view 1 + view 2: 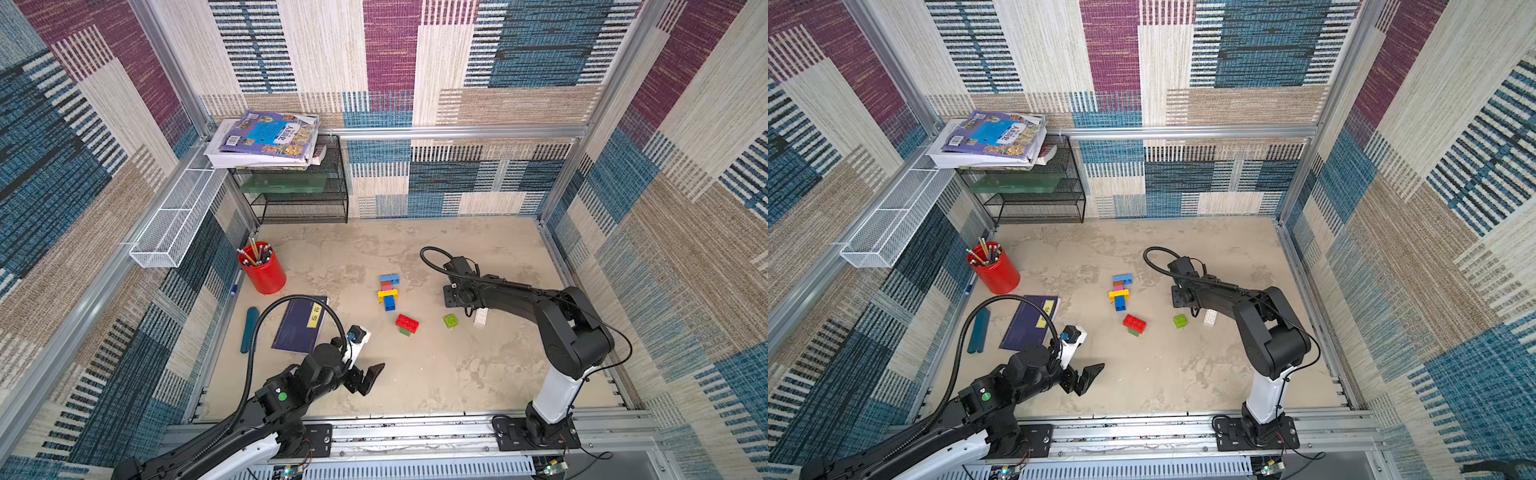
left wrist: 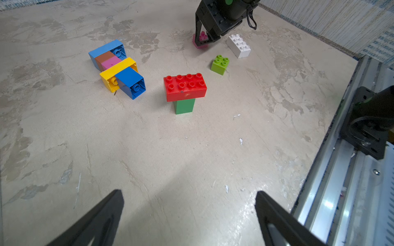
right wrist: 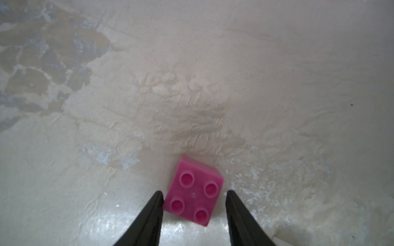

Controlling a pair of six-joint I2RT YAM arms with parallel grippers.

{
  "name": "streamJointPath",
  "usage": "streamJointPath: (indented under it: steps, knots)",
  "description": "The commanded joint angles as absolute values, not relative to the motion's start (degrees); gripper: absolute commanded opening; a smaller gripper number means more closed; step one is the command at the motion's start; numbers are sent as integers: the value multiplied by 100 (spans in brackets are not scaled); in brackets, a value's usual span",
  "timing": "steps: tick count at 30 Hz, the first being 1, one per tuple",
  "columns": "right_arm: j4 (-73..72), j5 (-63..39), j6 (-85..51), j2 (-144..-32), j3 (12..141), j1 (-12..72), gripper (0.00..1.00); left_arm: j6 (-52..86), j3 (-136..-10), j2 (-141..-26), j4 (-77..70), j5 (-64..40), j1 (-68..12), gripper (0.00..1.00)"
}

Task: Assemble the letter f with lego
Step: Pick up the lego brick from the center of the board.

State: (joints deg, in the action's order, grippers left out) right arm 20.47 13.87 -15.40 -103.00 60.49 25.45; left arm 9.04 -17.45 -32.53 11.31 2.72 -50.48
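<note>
The right gripper (image 3: 193,194) straddles the pink brick (image 3: 195,187), jaws spread, one finger (image 3: 153,208) at its edge, the other just clear. In a top view the joined bricks (image 1: 388,293) lie mid-frame; bare table (image 1: 436,374) fills the lower centre, where the left gripper (image 2: 189,192) gapes wide

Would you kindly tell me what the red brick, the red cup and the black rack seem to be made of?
Red brick: moulded plastic, smooth and slightly glossy; crisp studs, uniform colour.
Red cup: likely painted metal, perhaps plastic; shiny wall.
Black rack: metal mesh, dark coated; see-through grid on thin frame.
</note>
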Motion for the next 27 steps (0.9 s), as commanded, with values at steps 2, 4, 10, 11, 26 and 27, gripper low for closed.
streamJointPath:
  steps: [2,4,10,11,26,27]
  knots:
    - [1916,1240,-1467,-10342,6115,2498,49,840,-1758,-3250,975,323,-5045,99]
    - [1906,1220,-1438,-10354,6127,2496,48,843,-1759,-3252,971,324,-5047,99]
    - [1931,1203,-1406,-10389,6205,2443,47,853,-1761,-3261,974,332,-5045,99]
    - [1934,1205,-1401,-10397,6220,2435,48,852,-1761,-3274,971,321,-5053,99]
    - [1984,1005,-1275,-10539,6381,2372,44,861,-1764,-3278,976,334,-5052,99]
    - [1986,1010,-1268,-10538,6382,2373,43,861,-1766,-3278,975,334,-5051,99]
